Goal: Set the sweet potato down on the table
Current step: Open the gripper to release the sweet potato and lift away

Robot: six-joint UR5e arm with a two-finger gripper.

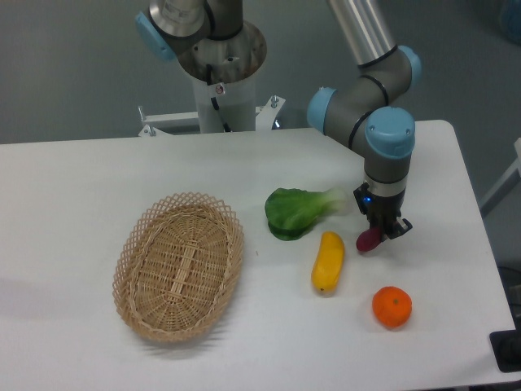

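Observation:
The sweet potato [368, 240] is small, oblong and dark purple-magenta. It sits between the fingers of my gripper [381, 230], low over the white table [98, 171], right of the yellow vegetable. Only its lower left end shows below the fingers. I cannot tell whether it touches the tabletop. The gripper points straight down and is shut on the sweet potato.
A yellow oblong vegetable [327, 261] lies just left of the gripper. A green leafy vegetable [297, 211] lies behind it. A round orange fruit [391, 307] lies in front of the gripper. An oval wicker basket [179, 265] stands at the left.

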